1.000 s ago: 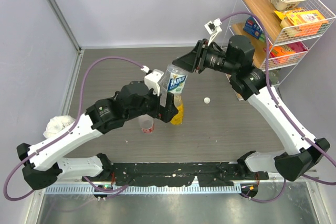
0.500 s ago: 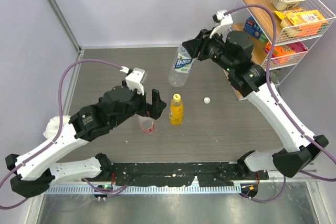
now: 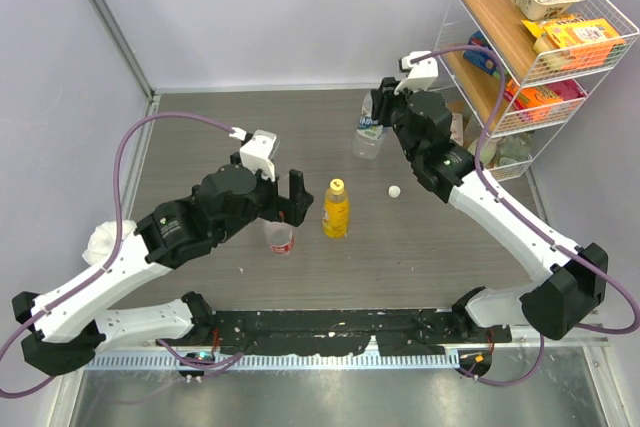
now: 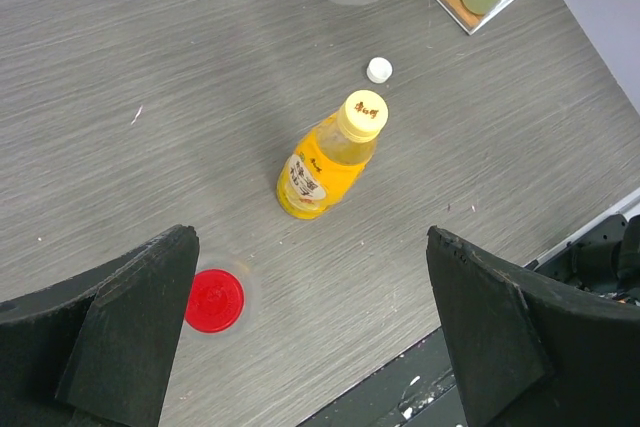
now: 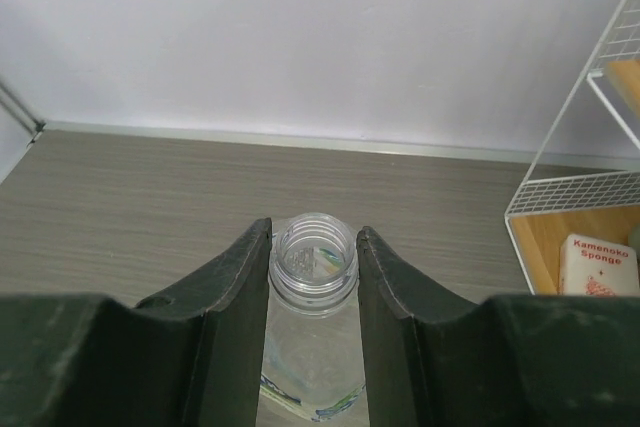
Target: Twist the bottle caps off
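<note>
Overhead, item 1: table [image 3: 200, 137], dark grey wood-grain top, closed in by pale walls, with a metal rail along the near edge. Item 2: wire shelf rack [image 3: 492, 5] at the far right, wooden boards, holding snack boxes. Item 3: crumpled white cloth [image 3: 108, 239] at the left edge.

Bottles, 2 in all, plus a clear cup.
- Clear bottle [image 3: 370, 132], blue-white label, neck open, no cap on it. It is clamped at the neck by the right gripper [image 3: 385, 112], far centre-right. Its base is clear of the table.
- Yellow bottle [image 3: 336, 209], upright mid-table, yellow cap [image 3: 338, 185] on.
- Red-labelled clear cup, upright just left of the yellow one, partly under the left gripper [image 3: 285, 209].

Loose white cap [image 3: 395, 191] lies on the table, right of the yellow bottle.

Left wrist view alone shows the cup's red bottom [image 4: 213, 300] face-on, and that gripper's jaws spread wide, grasping nothing, above the standing bottle and the cup. Right wrist view alone shows the threaded open mouth between the fingers [image 5: 240, 287], plus a sponge box [image 5: 600, 265] on the rack.
</note>
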